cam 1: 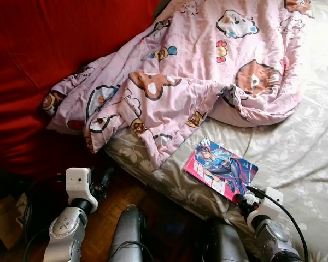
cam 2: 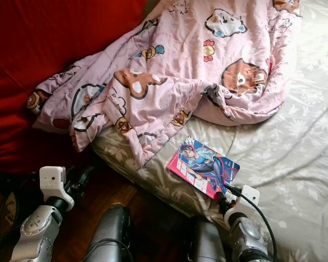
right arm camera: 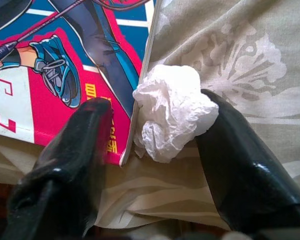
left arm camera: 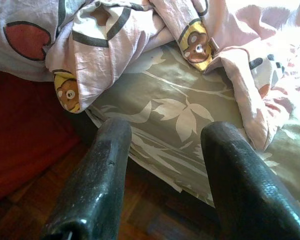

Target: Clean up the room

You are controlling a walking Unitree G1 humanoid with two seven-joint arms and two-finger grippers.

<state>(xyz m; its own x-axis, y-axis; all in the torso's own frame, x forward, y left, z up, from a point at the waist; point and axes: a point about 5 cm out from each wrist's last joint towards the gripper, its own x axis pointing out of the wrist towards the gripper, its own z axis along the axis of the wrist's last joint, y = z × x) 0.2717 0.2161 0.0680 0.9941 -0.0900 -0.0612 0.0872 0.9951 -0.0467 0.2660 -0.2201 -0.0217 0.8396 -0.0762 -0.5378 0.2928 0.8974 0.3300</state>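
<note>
Where the bed (cam 1: 311,164) meets the wooden floor (cam 1: 106,210), the right gripper (right arm camera: 155,135) is seen at the near edge of the mattress, its two black fingers (right arm camera: 70,165) spread apart and straddling a crumpled white tissue (right arm camera: 171,117). The tissue is observed lying on the grey floral sheet (right arm camera: 240,65), touching the corner of a comic book (cam 1: 220,168) with a pink and blue cover; one finger rests over the book's corner, the other is set on the sheet at the tissue's far side. Contact between that far finger and the tissue appears likely, though a firm pinch cannot be confirmed from the wrist view, and the jaws are recorded as open around it. In the head views the tissue itself is partly hidden behind the gripper. The book is seen flat on the sheet, near the mattress edge, just below a rumpled pink blanket (cam 1: 197,71) printed with cartoon bears, which is bunched across the bed and hangs over its side toward a red cover (cam 1: 49,49). The left gripper (left arm camera: 165,165) is held low beside the bed over the floor, fingers parted and empty, pointed at the sheet's hanging edge and the blanket's drooping folds.
</note>
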